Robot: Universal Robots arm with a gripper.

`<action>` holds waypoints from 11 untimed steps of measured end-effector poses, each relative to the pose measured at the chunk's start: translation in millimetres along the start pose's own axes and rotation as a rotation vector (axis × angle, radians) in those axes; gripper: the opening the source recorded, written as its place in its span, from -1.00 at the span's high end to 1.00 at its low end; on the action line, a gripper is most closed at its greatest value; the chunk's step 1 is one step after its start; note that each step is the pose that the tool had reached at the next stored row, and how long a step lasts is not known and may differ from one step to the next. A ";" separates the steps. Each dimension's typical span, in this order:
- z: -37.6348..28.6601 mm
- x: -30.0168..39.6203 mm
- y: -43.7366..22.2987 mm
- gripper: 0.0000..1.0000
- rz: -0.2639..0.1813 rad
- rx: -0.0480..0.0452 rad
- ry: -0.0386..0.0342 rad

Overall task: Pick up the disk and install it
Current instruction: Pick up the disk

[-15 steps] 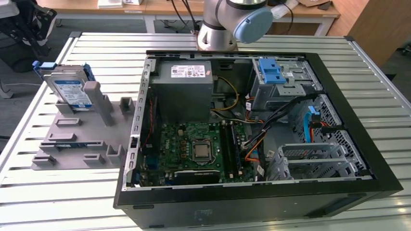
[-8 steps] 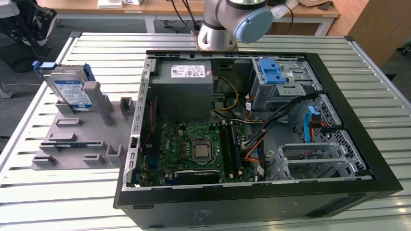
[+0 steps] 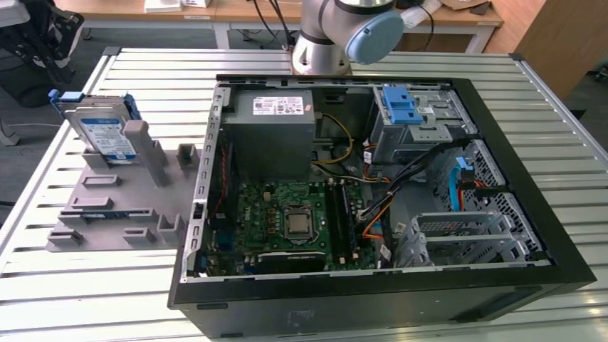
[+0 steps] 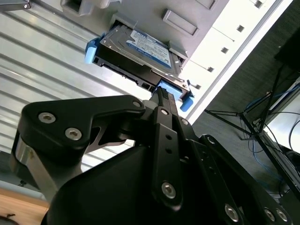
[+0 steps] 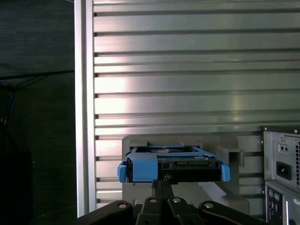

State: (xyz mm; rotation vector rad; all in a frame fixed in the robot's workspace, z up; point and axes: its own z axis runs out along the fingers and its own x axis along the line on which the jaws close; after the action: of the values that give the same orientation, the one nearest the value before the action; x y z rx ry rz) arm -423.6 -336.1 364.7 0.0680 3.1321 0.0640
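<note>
The disk (image 3: 102, 132) is a silver drive with a white-and-blue label and a blue carrier frame. It stands on edge in a slot of the grey holder (image 3: 114, 206), at the exterior view's left, on the slatted table. In both wrist views my gripper points toward it from close by. The disk (image 4: 140, 51) lies beyond the gripper (image 4: 161, 92), whose black fingers are drawn together with nothing between them. Seen edge-on, the disk (image 5: 173, 166) sits just past the gripper (image 5: 161, 183).
An open computer case (image 3: 532, 214) fills the middle and the exterior view's right, with a grey power supply (image 3: 268, 128), a motherboard (image 3: 295, 217) and a drive cage with a blue latch (image 3: 401, 107). The arm's base (image 3: 323, 43) stands behind the case.
</note>
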 end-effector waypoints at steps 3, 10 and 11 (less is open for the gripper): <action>0.0 0.0 0.0 0.79 -0.004 0.0000 0.0002; 0.0 0.0 0.0 0.79 -0.013 -0.0001 0.0005; 0.0 0.0 0.0 0.79 -0.014 -0.0001 0.0006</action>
State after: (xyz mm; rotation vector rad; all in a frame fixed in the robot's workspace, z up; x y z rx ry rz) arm -423.6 -336.1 364.7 0.0458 3.1328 0.0642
